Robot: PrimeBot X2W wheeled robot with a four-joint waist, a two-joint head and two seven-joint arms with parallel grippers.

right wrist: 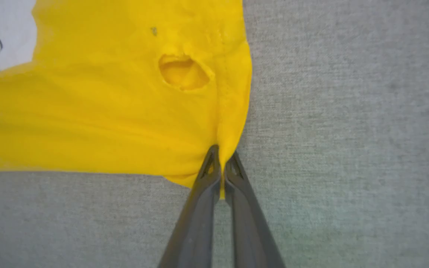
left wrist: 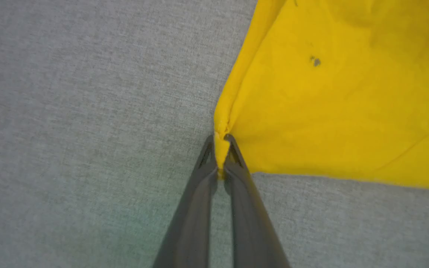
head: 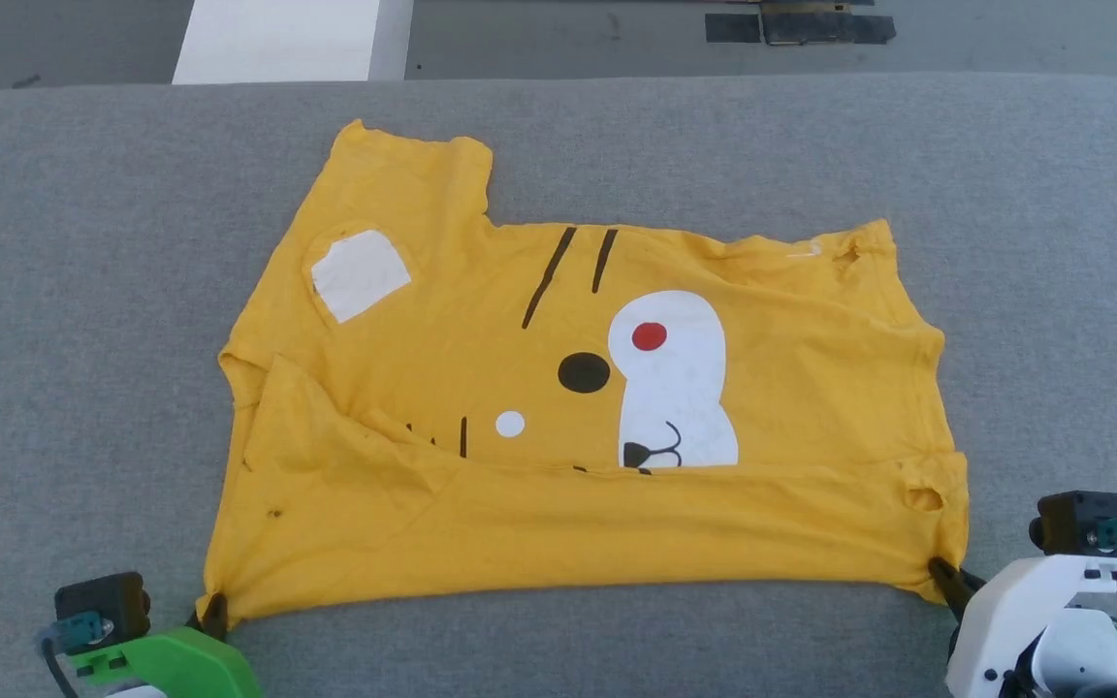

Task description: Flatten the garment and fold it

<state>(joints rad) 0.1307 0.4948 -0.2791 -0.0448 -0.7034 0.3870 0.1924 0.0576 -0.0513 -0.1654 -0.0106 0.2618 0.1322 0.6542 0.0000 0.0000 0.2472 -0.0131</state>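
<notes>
Garment [head: 481, 339] on tabletop [head: 83, 291]: folded near band hides the printed face's [head: 672, 378] lower part; left pincer [left wrist: 220, 149] and right pincer [right wrist: 220, 160] each clamp a near corner.

No text, label, brand or number could be read; garment [head: 481, 320] was printed with cartoon face shapes, not lettering

Garment [head: 481, 368] near flap covers lower face print [head: 672, 388]; pinched corners hidden between fingers [left wrist: 246, 201].
</notes>
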